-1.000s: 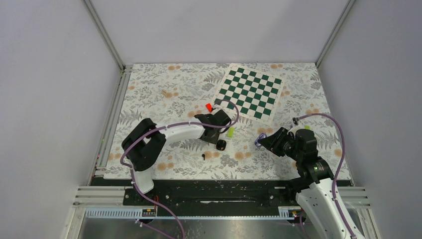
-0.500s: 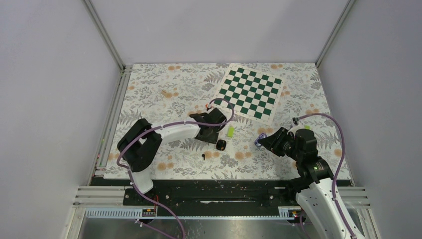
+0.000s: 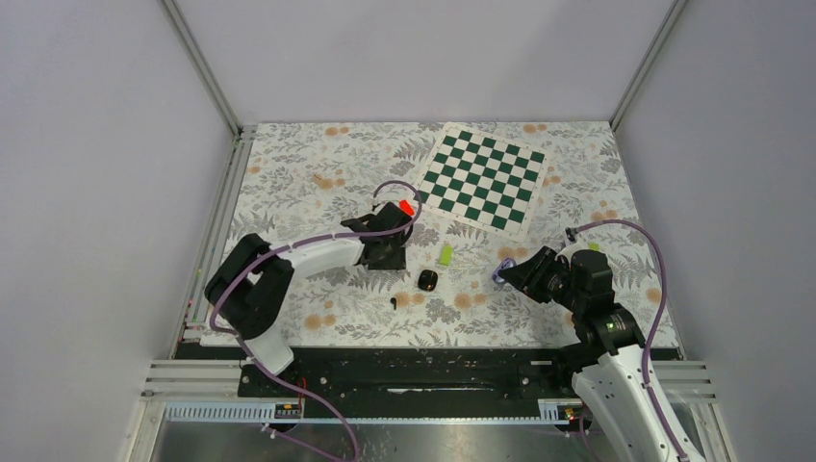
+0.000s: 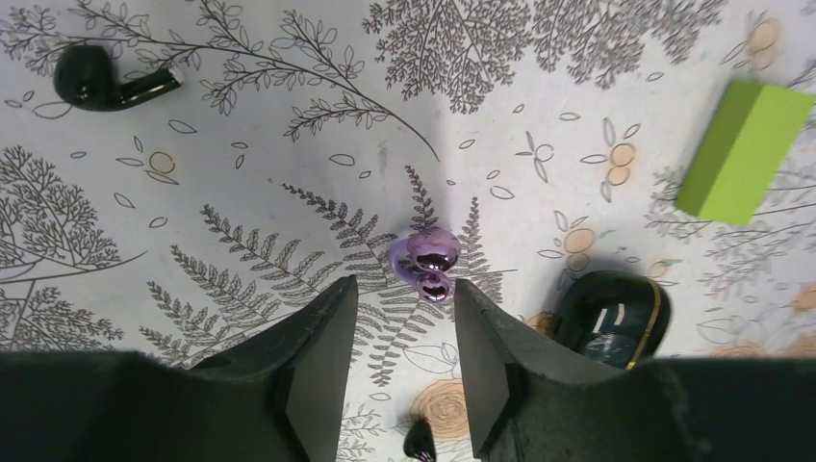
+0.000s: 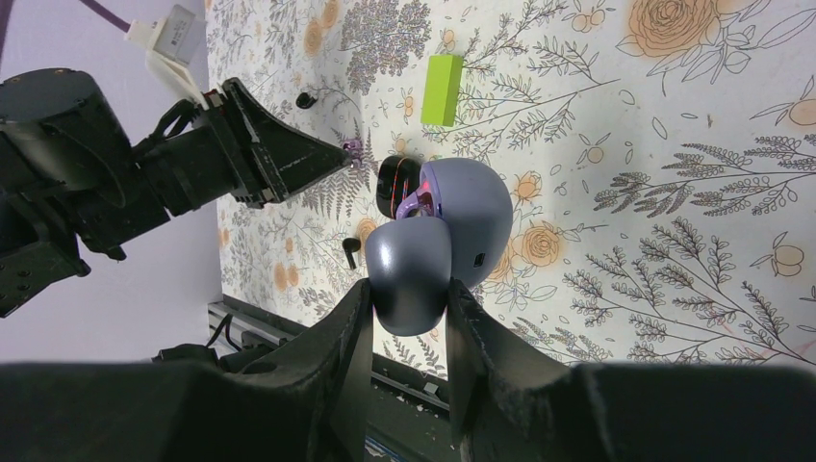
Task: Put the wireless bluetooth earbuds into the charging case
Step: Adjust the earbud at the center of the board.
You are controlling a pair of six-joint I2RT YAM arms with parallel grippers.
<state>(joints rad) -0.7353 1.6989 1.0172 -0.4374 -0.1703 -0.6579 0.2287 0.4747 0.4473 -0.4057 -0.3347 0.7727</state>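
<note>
Evidently staged for insertion: right end effector (image 5: 407, 291) pinches the lilac charging case (image 5: 471, 212), lid open, off the bench (image 4: 241, 144); left end effector (image 4: 404, 289) hangs spread over a purple earbud (image 4: 428, 260), likely for pickup.

White-shelled, black-jointed: left arm (image 3: 322, 255) at centre left, right arm (image 3: 625, 385) at lower right (each looped by purple cable (image 3: 625, 223)). Tipped with matte black wedge fingers (image 4: 318, 366).
</note>
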